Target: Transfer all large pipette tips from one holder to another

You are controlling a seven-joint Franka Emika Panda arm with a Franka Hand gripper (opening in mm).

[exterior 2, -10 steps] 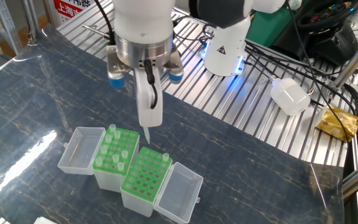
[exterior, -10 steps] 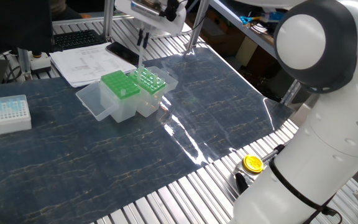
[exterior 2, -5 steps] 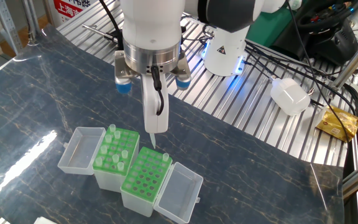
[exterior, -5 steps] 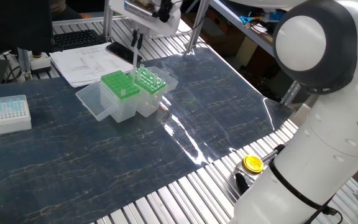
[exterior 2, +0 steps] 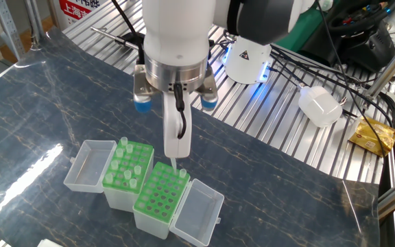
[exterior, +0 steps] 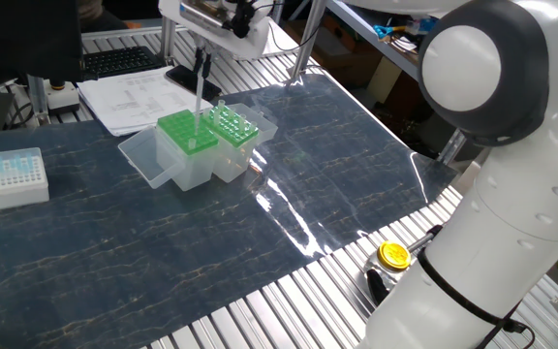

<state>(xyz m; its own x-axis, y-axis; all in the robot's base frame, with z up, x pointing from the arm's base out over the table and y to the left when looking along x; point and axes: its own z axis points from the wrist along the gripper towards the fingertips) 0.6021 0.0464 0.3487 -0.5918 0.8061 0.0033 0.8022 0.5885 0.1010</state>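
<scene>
I carry one of the large pipette tips (exterior 2: pixel 175 165), my gripper (exterior 2: pixel 175 140) clamped on its collar, point down just above the receiving rack (exterior 2: pixel 159 197), whose far corner already holds one tip. The rest stand in the source rack (exterior 2: pixel 126 171) touching beside it. Next I judge: line up with an empty hole and lower straight. Open lids flank both racks; the mat's (exterior: pixel 337 155) far edge stays open
</scene>
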